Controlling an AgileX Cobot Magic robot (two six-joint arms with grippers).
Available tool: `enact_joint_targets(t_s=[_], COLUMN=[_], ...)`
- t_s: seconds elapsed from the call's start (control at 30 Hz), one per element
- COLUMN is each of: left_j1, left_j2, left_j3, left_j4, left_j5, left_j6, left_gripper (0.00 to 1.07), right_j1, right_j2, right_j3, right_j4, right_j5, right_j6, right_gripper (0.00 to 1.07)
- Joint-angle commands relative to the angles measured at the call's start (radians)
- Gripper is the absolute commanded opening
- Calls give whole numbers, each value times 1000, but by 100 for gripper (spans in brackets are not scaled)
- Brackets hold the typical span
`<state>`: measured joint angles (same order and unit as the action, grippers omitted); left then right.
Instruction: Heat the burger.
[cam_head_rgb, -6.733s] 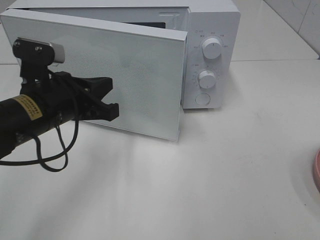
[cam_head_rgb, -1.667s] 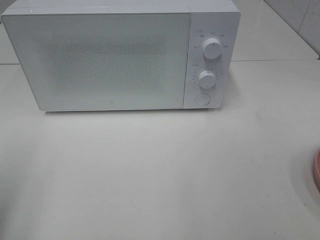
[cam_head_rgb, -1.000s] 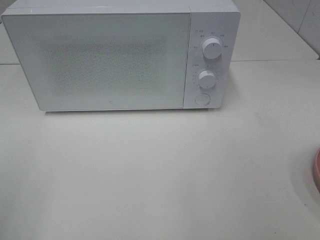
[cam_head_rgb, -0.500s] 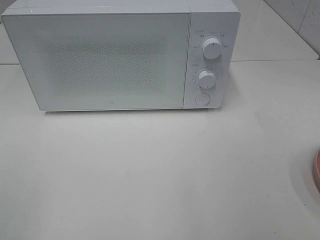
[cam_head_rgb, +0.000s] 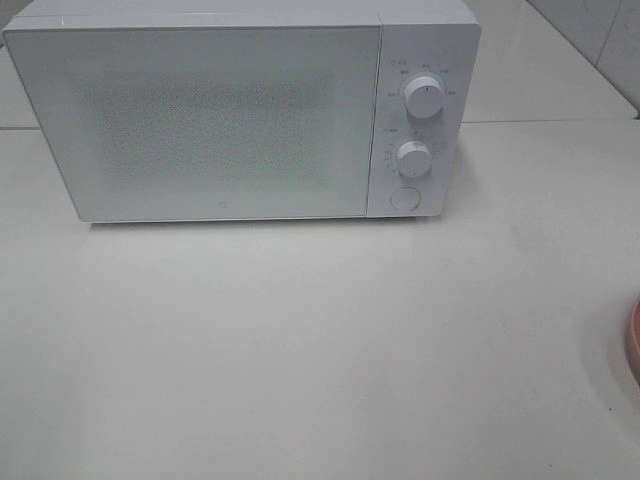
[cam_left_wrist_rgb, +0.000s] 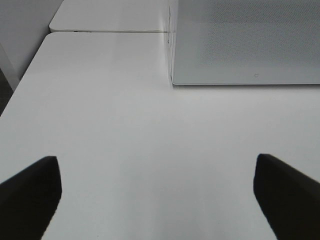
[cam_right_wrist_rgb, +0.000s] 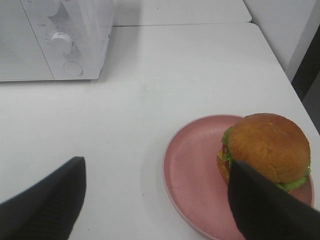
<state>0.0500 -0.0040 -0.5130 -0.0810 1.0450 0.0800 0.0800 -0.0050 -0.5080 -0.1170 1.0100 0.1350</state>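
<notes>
1. The broad white tabletop fills most of the high view, bare across its middle.
2. A boxy white microwave oven stands along the top of that view, its speckled glass door flush with the front; two round white dials sit one above the other on its right panel, over a round button.
3. A round pink plate lies at the lower right of the right wrist view; only a sliver of it shows at the right edge of the high view, well apart from the oven.
4. The tall burger with the glossy brown bun, green lettuce showing under it, sits on the plate, off-centre.
5. The right gripper hangs over the plate with its dark fingers spread wide, one partly in front of the burger; it grips nothing.
6. The left gripper is likewise spread wide over bare table, holding nothing, near the oven's front corner.
</notes>
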Motion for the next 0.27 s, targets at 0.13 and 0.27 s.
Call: enact_joint_targets(t_s=[0.13,0.27], left_j1=[4,4], left_j2=[-29,-29], left_j3=[5,5], left_j4=[-1,-1], left_j5=[-7,-7], left_j6=[1,1], left_gripper=[100,100], right_j1=[-6,-6], right_j2=[-25,-25], right_j3=[5,5], right_j4=[-4,-4], right_j5=[-4,-4], right_j6=[-3,-3], right_gripper=[73,73])
